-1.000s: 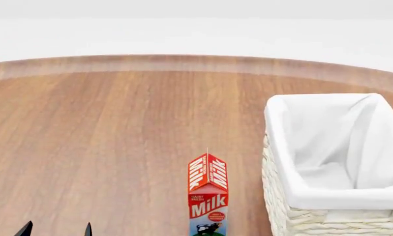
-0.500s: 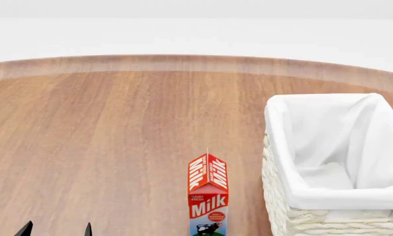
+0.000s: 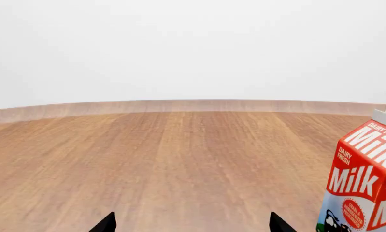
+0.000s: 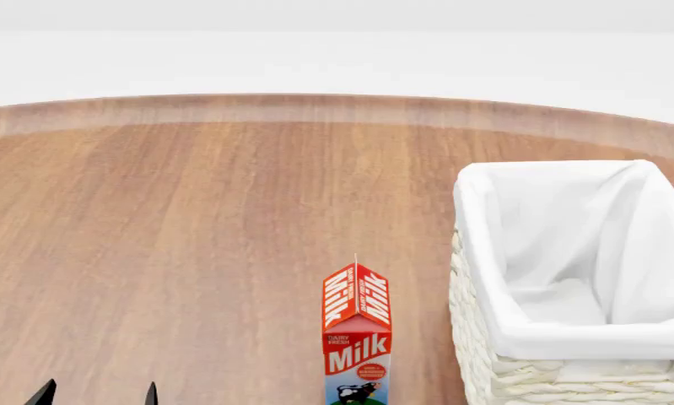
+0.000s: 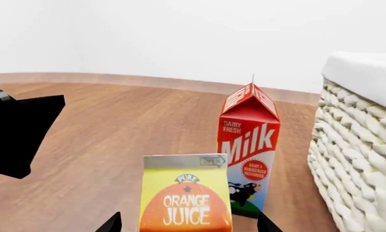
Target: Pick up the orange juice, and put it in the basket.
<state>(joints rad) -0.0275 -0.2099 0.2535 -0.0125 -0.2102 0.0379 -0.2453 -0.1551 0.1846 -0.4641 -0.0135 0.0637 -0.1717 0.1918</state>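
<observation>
The orange juice (image 5: pixel 186 202) stands upright on the wooden table (image 4: pixel 202 236), directly in front of the right gripper (image 5: pixel 188 223) and framed between its two black fingertips (image 5: pixel 110 224). Those tips sit wide, on either side of the carton, with no contact visible. In the head view the juice is below the frame and cannot be seen.

The milk carton (image 5: pixel 249 150) stands just behind the juice and slightly toward the basket (image 5: pixel 364 145). Risk: an advance that overshoots would push the juice into the milk and topple either carton. A closure that is off-centre could twist the juice, or pinch its flat top.

The basket sits beside the milk, its wicker wall tall. Risk: a carry that is too low would strike the rim or sweep the milk over.

The left gripper (image 4: pixel 96 394) rests spread apart and empty, well clear of the cartons.
</observation>
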